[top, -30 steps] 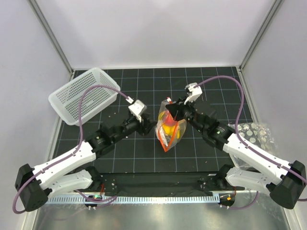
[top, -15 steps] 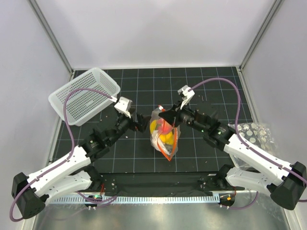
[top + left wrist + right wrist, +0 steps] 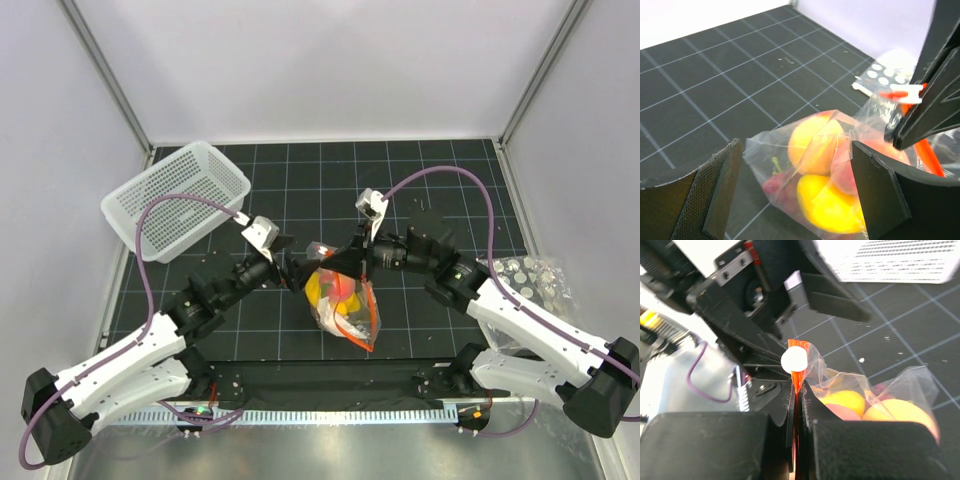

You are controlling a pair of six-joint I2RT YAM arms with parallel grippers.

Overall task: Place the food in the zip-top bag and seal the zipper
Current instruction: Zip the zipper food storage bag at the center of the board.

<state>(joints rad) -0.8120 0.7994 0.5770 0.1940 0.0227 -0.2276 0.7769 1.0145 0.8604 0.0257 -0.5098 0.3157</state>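
The clear zip-top bag (image 3: 345,300) hangs over the mat's middle with the food inside: a yellow pear (image 3: 837,205), a yellow-orange piece (image 3: 812,145), a pink-red peach (image 3: 845,167) and dark red grapes (image 3: 775,185). My right gripper (image 3: 345,262) is shut on the red-orange zipper (image 3: 796,377) at the bag's top and holds the bag up; a white tab (image 3: 794,359) sits just beyond its fingertips (image 3: 809,392). My left gripper (image 3: 298,272) is open just left of the bag. In the left wrist view its jaws (image 3: 795,145) stand wide on either side of the bag without touching it.
A white perforated basket (image 3: 175,195) stands at the back left of the black grid mat (image 3: 420,170). A clear plastic sheet with white dots (image 3: 530,275) lies at the right edge, also in the left wrist view (image 3: 885,75).
My right gripper has carried the bag left and toward the front. My left gripper has drawn back to the left and now faces the bag's side, still open.
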